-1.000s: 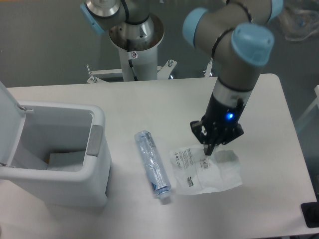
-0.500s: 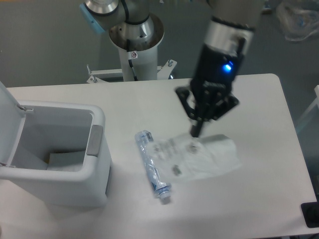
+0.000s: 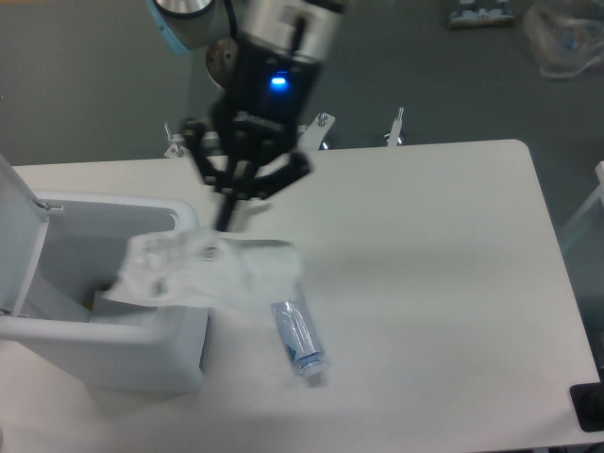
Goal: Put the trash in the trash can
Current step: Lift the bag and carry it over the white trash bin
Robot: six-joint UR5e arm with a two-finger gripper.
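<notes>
My gripper [image 3: 225, 223] is shut on the white plastic pouch [image 3: 203, 271] and holds it in the air. The pouch hangs blurred over the right rim of the white trash can [image 3: 113, 363], partly covering the grey tab. The can stands at the table's front left with its lid [image 3: 17, 236] open and something pale lying inside. The slim clear bluish bottle [image 3: 300, 335] lies on the table just right of the can, its upper end hidden behind the pouch.
The arm's white base column [image 3: 255, 113] stands at the back edge of the table. A small dark object [image 3: 587, 406] sits at the front right corner. The table's right edge runs near x 600.
The gripper lifted the pouch off the table right of the bottle and carried it left and up, over the bottle, to the trash can's right rim. The bottle stayed put.
</notes>
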